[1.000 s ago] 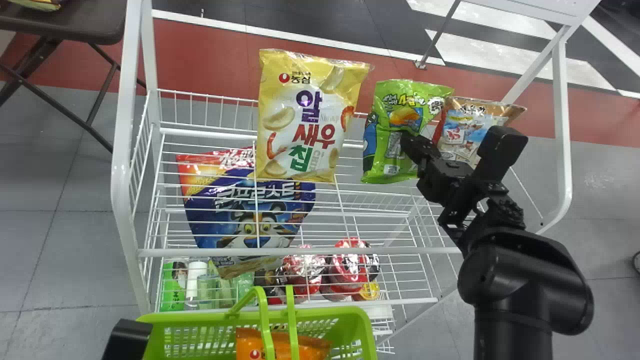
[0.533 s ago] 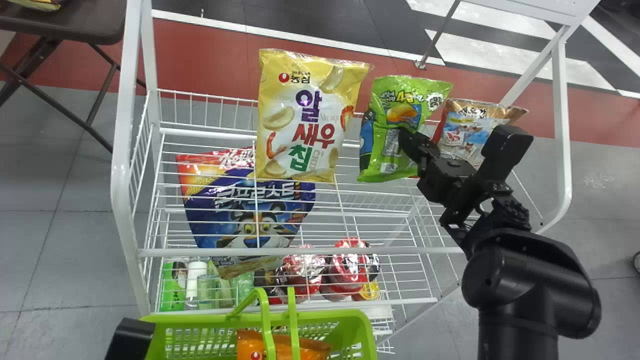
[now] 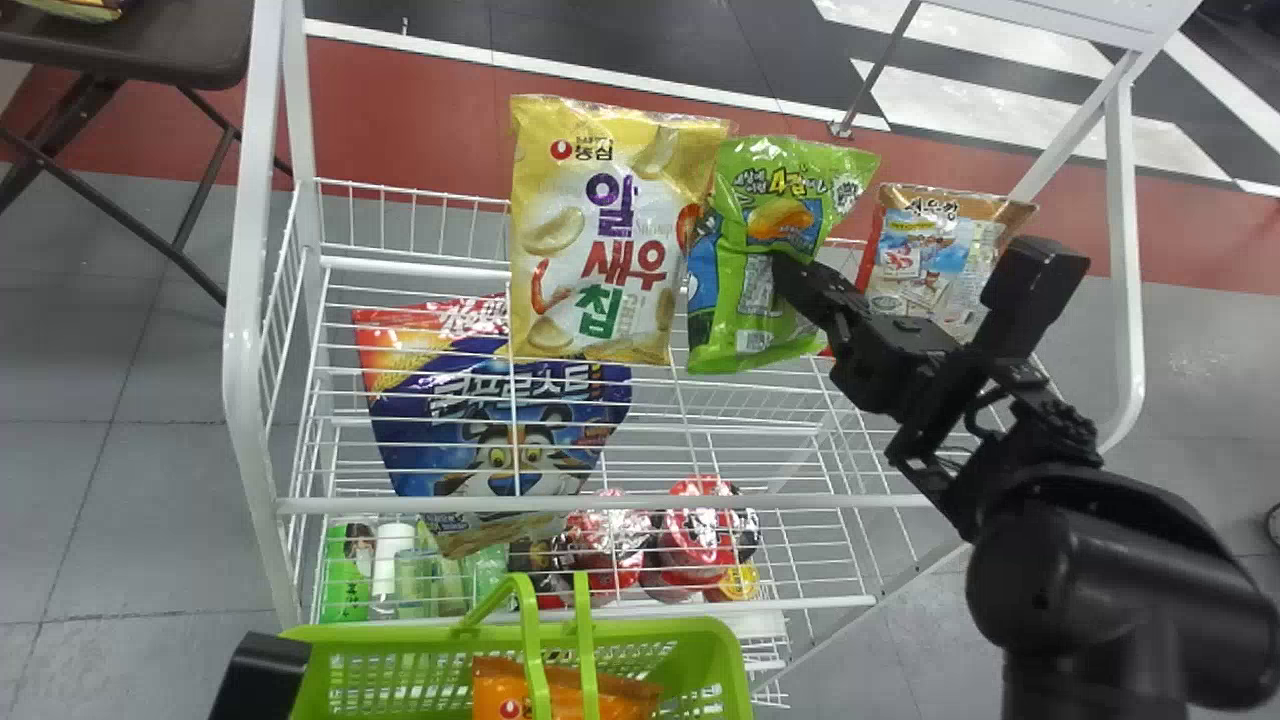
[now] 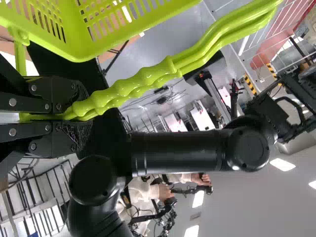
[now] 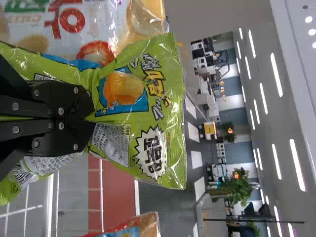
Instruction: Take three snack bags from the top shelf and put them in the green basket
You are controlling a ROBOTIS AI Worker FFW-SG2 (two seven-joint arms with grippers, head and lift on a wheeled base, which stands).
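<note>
Pinches the green bag (image 3: 745,315) with the right gripper (image 3: 785,265), at the far side of the top shelf (image 3: 800,501). Has its jaws nearly together on gathered film around the bag's middle. Covers a strip of the yellow bag's (image 3: 590,235) right side with the green bag in the head view. Has that yellow bag upright along the far edge, left of the green one, and the brown bag (image 3: 930,250) to the right, toward the far right corner. Cannot tell about contact between the green bag's base and the wires.

Holds the left arm (image 3: 258,675) by the basket's (image 3: 715,630) left edge, with the left gripper (image 4: 79,113) closed around both handles (image 4: 148,76). Has the basket before the shelf's near edge, toward the left corner, with an orange bag (image 3: 620,700) inside. Shows a blue bag (image 3: 500,430) beneath the top wires.
</note>
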